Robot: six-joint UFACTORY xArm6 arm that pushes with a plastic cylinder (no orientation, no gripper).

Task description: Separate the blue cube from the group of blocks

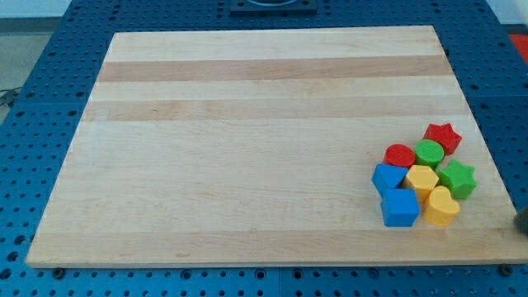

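Observation:
The blue cube (400, 208) sits at the bottom left of a tight group of blocks in the board's lower right corner. It touches a second blue block (387, 177) above it and a yellow heart-like block (441, 206) on its right. A yellow hexagon (421, 178) lies in the middle of the group. A dark shape at the view's right edge appears to be my tip (521, 223), only partly shown. It is to the right of the group and apart from all the blocks.
The group also holds a red cylinder (400, 155), a green cylinder (429, 153), a red star (442, 136) and a green star (457, 179). The wooden board (247, 165) lies on a blue perforated table. The board's right edge runs close to the group.

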